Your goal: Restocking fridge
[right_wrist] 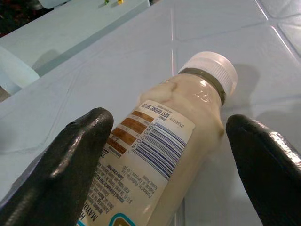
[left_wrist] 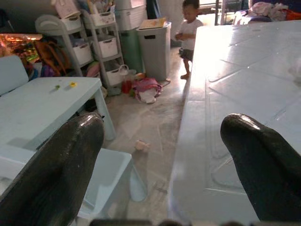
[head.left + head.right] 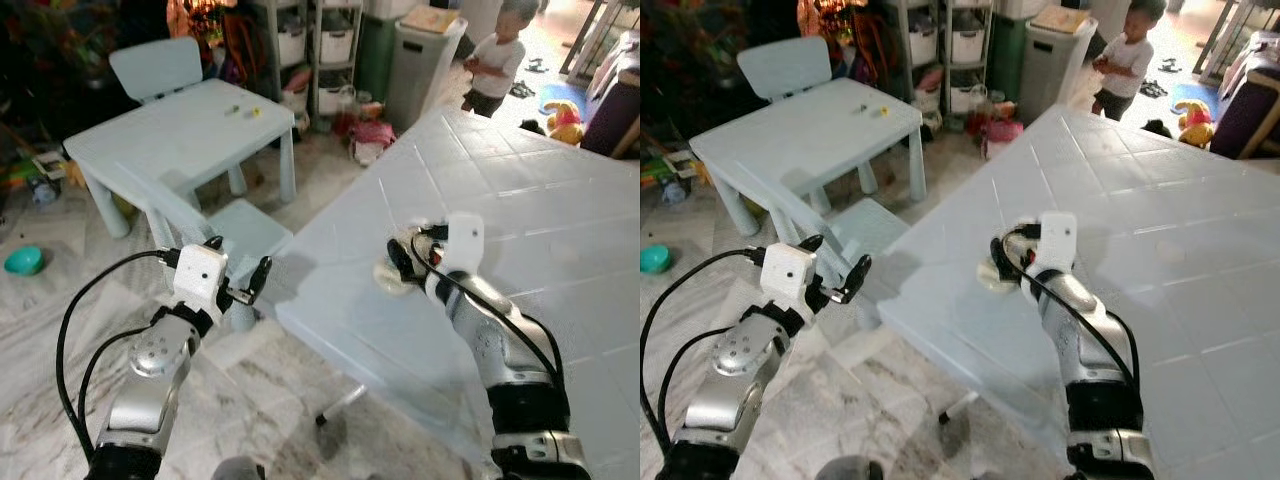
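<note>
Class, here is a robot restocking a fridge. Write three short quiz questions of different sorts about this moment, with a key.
1. True or false: the bottle has its white cap on.
2. What does the bottle rest on? A) the floor B) the large tiled table C) the small chair
3. Fill in: the bottle lies between the fingers of the ____ gripper.

Key
1. True. The cap sits on the neck.
2. B. It lies near that table's edge.
3. Right. Its fingers flank the bottle with gaps showing; the left gripper hangs open beside the table, holding nothing.
</note>
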{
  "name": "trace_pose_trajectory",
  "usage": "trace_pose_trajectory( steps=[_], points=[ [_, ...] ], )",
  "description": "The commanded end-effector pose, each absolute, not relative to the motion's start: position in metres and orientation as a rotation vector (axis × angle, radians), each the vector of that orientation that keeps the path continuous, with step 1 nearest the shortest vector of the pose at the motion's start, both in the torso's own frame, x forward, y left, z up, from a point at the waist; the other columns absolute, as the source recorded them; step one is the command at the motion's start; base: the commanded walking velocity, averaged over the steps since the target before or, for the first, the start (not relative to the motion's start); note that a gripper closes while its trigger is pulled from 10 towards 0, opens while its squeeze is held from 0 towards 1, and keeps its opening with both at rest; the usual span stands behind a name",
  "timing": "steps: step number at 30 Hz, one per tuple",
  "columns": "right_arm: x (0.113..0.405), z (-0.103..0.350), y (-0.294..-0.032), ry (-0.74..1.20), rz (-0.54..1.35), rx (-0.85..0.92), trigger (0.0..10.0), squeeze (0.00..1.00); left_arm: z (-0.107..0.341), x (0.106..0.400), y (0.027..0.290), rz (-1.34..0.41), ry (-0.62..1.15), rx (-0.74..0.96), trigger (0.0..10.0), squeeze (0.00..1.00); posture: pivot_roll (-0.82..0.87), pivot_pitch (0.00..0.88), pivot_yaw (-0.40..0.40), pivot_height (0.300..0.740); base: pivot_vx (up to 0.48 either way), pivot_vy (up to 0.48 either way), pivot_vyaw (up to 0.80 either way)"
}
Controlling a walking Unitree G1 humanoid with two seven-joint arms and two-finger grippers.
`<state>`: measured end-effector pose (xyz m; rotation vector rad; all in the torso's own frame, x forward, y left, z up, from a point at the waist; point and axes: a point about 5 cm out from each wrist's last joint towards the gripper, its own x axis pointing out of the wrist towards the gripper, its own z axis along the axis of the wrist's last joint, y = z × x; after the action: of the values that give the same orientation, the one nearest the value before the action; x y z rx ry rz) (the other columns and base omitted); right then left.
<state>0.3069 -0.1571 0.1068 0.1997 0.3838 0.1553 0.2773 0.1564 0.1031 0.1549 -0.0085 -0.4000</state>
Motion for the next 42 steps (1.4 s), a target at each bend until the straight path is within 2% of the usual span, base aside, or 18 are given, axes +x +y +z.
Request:
trace_pose_trajectory(
  steps=[1,6,11,13,18,19,20,21,22,27,32,42],
  points=[
    [0.297,0.092,-0.158,0.462,0.111,0.234,10.0,0.0,0.102,0.278,0.158,-0.403,0.001,0.166,10.0,0.0,0.07,0.007,-0.003,0.74,0.0,0.0,0.0],
    [0.298,0.101,-0.156,0.421,0.043,0.337,10.0,0.0,0.102,0.278,0.155,-0.413,0.002,0.166,10.0,0.0,0.06,0.007,0.002,0.74,0.0,0.0,0.0],
    [0.305,0.114,-0.147,0.359,0.064,0.42,10.0,0.0,0.102,0.279,0.155,-0.419,0.002,0.167,10.0,0.0,0.06,0.001,0.006,0.74,0.0,0.0,0.0],
    [0.308,0.111,-0.138,0.409,0.086,0.485,10.0,0.0,0.102,0.281,0.153,-0.425,0.0,0.168,10.0,0.0,0.06,0.0,0.006,0.74,0.0,0.0,0.0],
    [0.309,0.102,-0.128,0.488,0.109,0.49,10.0,0.0,0.102,0.282,0.152,-0.43,-0.002,0.168,10.0,0.0,0.06,0.0,0.005,0.74,0.0,0.0,0.0],
    [0.31,0.102,-0.125,0.495,0.119,0.504,5.2,0.0,0.102,0.282,0.151,-0.431,-0.002,0.168,10.0,0.0,0.07,0.0,0.005,0.74,0.0,0.0,0.0],
    [0.311,0.102,-0.12,0.507,0.141,0.524,0.9,0.0,0.101,0.281,0.151,-0.435,-0.001,0.167,10.0,0.0,0.07,0.0,0.004,0.74,0.0,0.0,0.0],
    [0.311,0.102,-0.118,0.513,0.151,0.529,0.9,0.0,0.101,0.28,0.15,-0.436,0.0,0.167,10.0,0.0,0.07,0.0,0.004,0.74,0.0,0.0,0.0],
    [0.312,0.102,-0.115,0.526,0.164,0.558,0.0,0.0,0.1,0.279,0.149,-0.439,0.002,0.166,10.0,0.0,0.07,0.0,0.003,0.74,0.0,0.0,0.0],
    [0.31,0.093,-0.114,0.583,0.172,0.528,0.2,0.0,0.1,0.279,0.149,-0.442,0.003,0.165,10.0,0.0,0.07,0.002,-0.001,0.74,0.0,0.0,0.0],
    [0.308,0.082,-0.124,0.618,0.126,0.5,0.0,0.0,0.1,0.278,0.149,-0.441,0.004,0.164,10.0,0.0,0.07,0.005,-0.003,0.74,0.0,0.0,0.0],
    [0.308,0.083,-0.135,0.566,0.09,0.433,0.0,0.0,0.101,0.281,0.15,-0.437,0.002,0.166,10.0,0.0,0.06,0.003,-0.001,0.74,0.0,0.0,0.0]
  ],
)
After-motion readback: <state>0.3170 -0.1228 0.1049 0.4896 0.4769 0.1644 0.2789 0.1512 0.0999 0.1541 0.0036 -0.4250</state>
